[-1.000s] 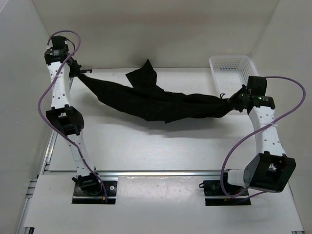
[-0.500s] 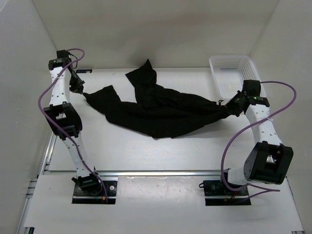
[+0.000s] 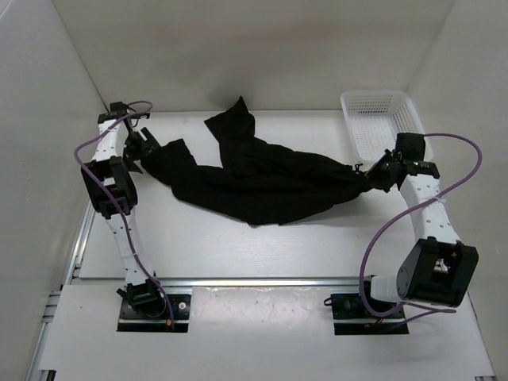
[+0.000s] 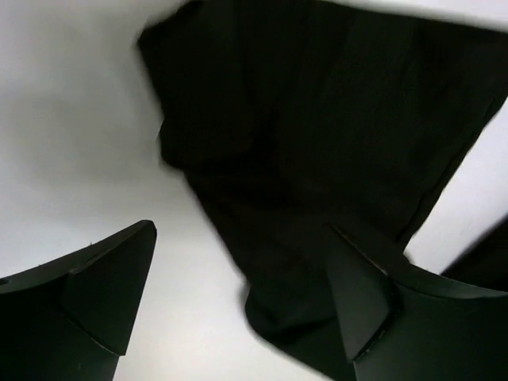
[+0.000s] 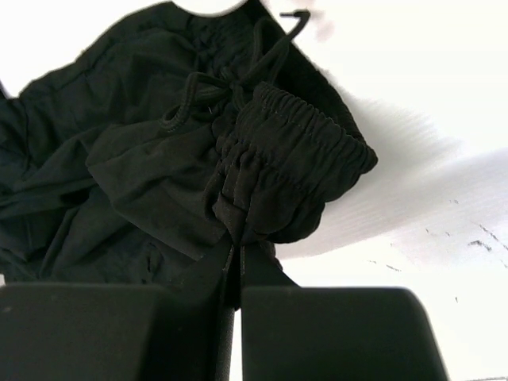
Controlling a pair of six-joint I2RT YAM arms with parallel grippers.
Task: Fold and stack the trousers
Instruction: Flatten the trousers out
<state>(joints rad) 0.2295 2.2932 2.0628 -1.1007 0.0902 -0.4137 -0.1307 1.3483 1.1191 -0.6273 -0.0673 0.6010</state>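
The black trousers [image 3: 254,178] lie rumpled across the middle of the white table, stretched from left to right. At their left end my left gripper [image 3: 145,152] stands wide open, just above the leg end [image 4: 317,182], which lies loose on the table between and beyond the fingers [image 4: 111,286]. My right gripper [image 3: 371,176] is shut on the gathered elastic waistband [image 5: 278,167] at the right end. A drawstring [image 5: 230,75] trails over the cloth there.
A white mesh basket [image 3: 381,119] stands at the back right, just beyond the right gripper. White walls close in the table on the left, back and right. The arm bases sit on a rail at the near edge.
The taut, lifted trousers have sagged onto the table. My left gripper came down toward the table, opened and let go of the leg end. The right gripper keeps its grip.
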